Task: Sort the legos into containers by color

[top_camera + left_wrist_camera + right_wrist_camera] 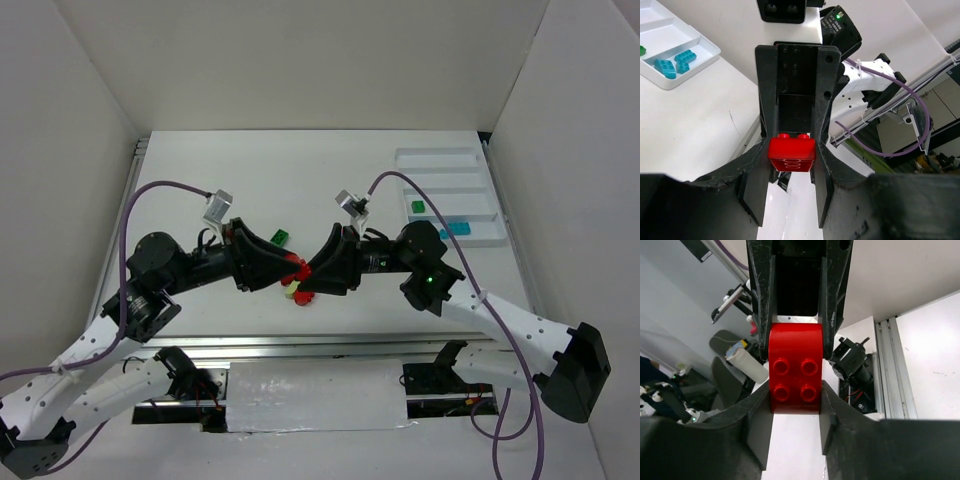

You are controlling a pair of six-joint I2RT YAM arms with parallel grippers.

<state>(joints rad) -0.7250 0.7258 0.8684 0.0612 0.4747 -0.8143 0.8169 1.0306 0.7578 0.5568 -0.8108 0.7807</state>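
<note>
Red lego [298,266] clamped by left tool [792,152] and right tool [795,392] (arms meeting tip-to-tip) above table [250,180].

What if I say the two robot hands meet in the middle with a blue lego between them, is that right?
Not quite: the lego is red, not blue, as the right wrist view shows. The left gripper and right gripper do meet in the middle with it between them.

No text, label, brand, number or sign can be read in any view. The small red studded plastic brick [791,155] carries a faint row of looped marks on its side, too small to read.
</note>
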